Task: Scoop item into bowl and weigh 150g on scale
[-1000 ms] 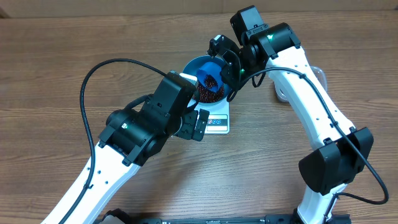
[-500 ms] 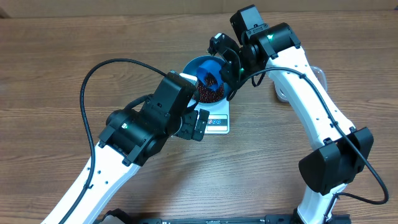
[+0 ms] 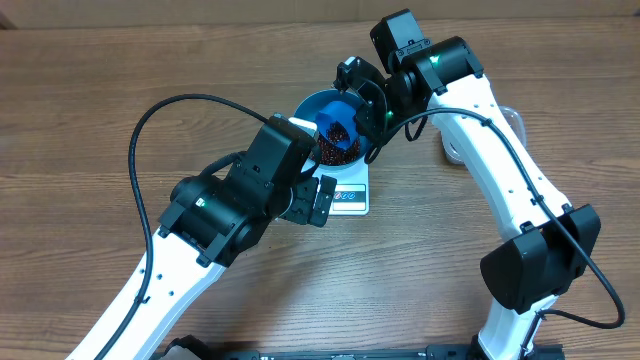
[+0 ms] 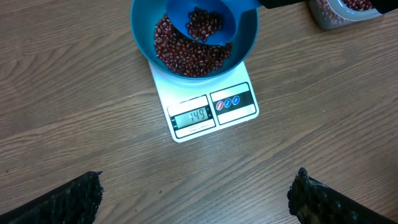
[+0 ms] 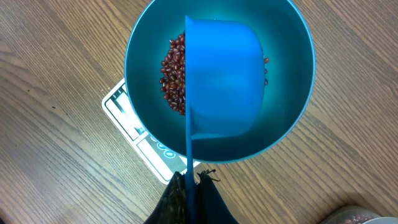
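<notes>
Our right gripper point(image 5: 189, 186) is clamped on the scoop's handle. The left gripper point(image 4: 199, 202) hangs spread wide and empty at six o'clock of the scale point(image 4: 202, 93). On that scale sits the bowl point(image 5: 286, 93), overhanging its twelve o'clock end. We hold the blue scoop point(image 5: 224, 81) tilted above the bowl, handle running to six o'clock in the right wrist view. Most beans point(image 4: 186, 59) lie heaped in the bowl, with a few in the scoop. We judge this the final topping-up: the display point(image 4: 191, 117) appears to read just under target, so next we need a slight tip that sheds only a few beans.
</notes>
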Action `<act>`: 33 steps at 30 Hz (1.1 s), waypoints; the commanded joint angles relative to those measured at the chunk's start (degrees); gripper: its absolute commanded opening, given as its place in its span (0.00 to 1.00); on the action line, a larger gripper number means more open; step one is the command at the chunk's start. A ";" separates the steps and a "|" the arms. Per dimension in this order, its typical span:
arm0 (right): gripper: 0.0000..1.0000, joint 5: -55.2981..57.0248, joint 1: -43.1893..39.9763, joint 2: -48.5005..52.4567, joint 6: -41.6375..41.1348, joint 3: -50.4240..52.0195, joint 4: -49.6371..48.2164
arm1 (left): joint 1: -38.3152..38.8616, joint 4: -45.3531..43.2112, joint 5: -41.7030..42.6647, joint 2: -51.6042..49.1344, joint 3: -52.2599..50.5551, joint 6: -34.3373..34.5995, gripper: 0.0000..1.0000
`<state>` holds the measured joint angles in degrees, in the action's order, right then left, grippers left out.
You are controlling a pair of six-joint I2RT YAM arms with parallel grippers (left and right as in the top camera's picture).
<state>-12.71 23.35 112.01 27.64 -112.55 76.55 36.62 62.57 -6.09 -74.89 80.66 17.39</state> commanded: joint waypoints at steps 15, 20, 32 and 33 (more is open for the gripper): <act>0.04 1.09 -0.09 -2.71 -2.05 -1.18 -1.31 | -0.24 -0.17 -0.48 -0.11 0.50 -0.48 1.00; 0.04 1.03 -0.44 -2.71 -4.31 -1.18 -1.95 | -0.24 -0.17 -0.48 -0.11 0.50 -0.48 0.99; 0.04 -43.50 -29.20 -2.71 -8.15 -1.09 -2.97 | -0.24 -0.17 -0.48 -0.11 0.50 -0.48 1.00; 0.04 -45.77 -31.91 -2.71 -8.15 -1.09 -2.82 | -0.24 -0.17 -0.48 -0.11 0.50 -0.48 1.00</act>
<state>-44.34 -2.59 112.01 19.86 -112.55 73.67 36.62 62.57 -6.09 -74.89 80.66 17.39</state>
